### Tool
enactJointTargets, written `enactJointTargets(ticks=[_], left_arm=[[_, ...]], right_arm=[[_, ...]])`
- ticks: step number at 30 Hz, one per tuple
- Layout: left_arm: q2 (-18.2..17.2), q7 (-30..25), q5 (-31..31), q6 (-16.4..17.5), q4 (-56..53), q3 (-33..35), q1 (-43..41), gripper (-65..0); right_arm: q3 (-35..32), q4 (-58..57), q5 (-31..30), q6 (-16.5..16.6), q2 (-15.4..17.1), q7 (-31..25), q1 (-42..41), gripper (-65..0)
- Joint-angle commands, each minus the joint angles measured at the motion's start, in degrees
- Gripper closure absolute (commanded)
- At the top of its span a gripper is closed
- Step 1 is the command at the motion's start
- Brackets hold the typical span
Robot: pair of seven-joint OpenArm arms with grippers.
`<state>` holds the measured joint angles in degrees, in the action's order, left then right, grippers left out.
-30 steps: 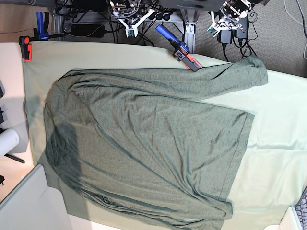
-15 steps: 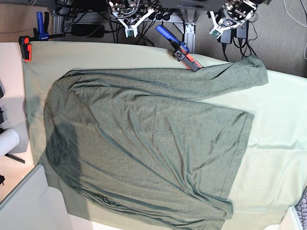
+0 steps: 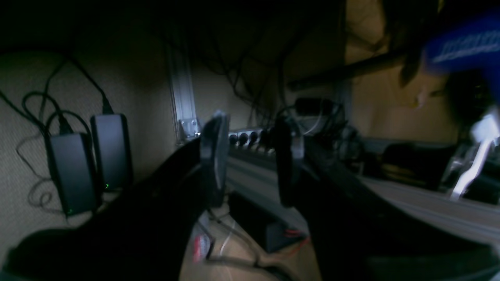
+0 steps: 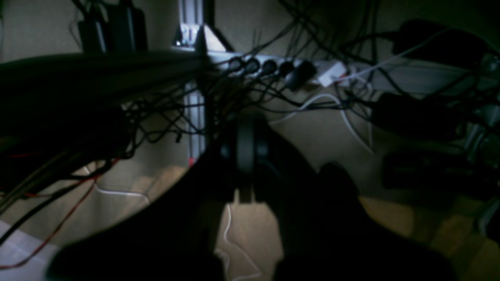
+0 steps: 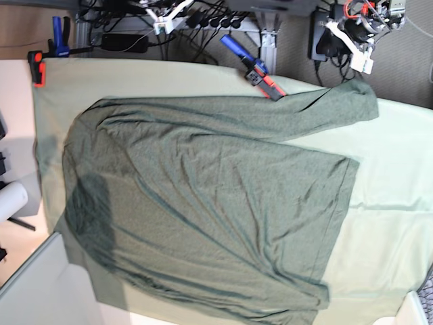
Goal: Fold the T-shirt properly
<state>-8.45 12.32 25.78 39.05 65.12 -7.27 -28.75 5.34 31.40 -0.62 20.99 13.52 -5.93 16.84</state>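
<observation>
The T-shirt (image 5: 203, 203), dark olive and wrinkled, lies spread flat over the pale mint table cloth (image 5: 392, 203) in the base view, one sleeve (image 5: 338, 108) reaching toward the far right. Both grippers hang beyond the table's far edge, well off the shirt. My left gripper (image 5: 357, 57) is at the top right; in the left wrist view its fingers (image 3: 214, 156) stand apart, so the left gripper (image 3: 250, 160) is open with nothing between them. My right gripper (image 5: 166, 19) is at the top middle-left; in the right wrist view the right gripper (image 4: 246, 152) is shut and empty.
A blue and red clamp (image 5: 254, 68) grips the cloth at the far edge near the sleeve. Another red clamp (image 5: 37, 68) sits at the far left corner. Cables and a power strip (image 4: 273, 66) lie behind the table, with power adapters (image 3: 74, 171) on the floor. A white roll (image 5: 10, 200) stands left.
The left gripper has come nearer the table's far edge, moving right, and the right one has swung farther back, moving left. The T-shirt has not moved.
</observation>
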Motion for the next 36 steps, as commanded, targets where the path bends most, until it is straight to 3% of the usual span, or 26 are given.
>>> enactJointTargets(ticks=[1, 7, 15, 19, 22, 29, 36], left_arm=[[-0.3, 0.8, 2.3, 1.0, 3.0, -1.5, -1.5, -23.7], [-0.3, 9.0, 10.0, 1.0, 17.0, -8.8, -7.0, -23.7], [-1.1, 9.4, 14.3, 1.0, 24.8, -13.8, -10.3, -24.2], [-1.1, 11.1, 16.8, 1.0, 25.9, -15.7, -10.4, -34.3], [-1.3, 12.6, 19.6, 1.0, 29.5, -18.0, -11.5, -36.1], [-4.8, 12.7, 18.7, 1.0, 44.0, -20.9, -14.3, -36.1], [-8.1, 11.5, 14.2, 1.0, 41.5, -20.3, -9.1, -36.1]], right_arm=[[0.2, 1.8, -1.0, 1.3, 1.4, -0.5, 1.4, 0.0], [0.2, 9.1, -4.5, 1.3, 4.1, 0.0, 6.3, 0.0], [0.2, 10.7, -6.1, 1.3, 5.0, 0.2, 7.1, 0.0], [0.2, 10.7, -6.1, 1.3, 5.1, 0.2, 7.1, 0.0], [0.2, 10.7, -6.1, 1.3, 5.0, 0.2, 7.5, 0.0], [0.2, 10.7, -6.1, 1.3, 5.0, 0.2, 7.5, 0.0], [0.2, 11.2, -6.1, 1.3, 5.0, 0.2, 7.5, 0.0]])
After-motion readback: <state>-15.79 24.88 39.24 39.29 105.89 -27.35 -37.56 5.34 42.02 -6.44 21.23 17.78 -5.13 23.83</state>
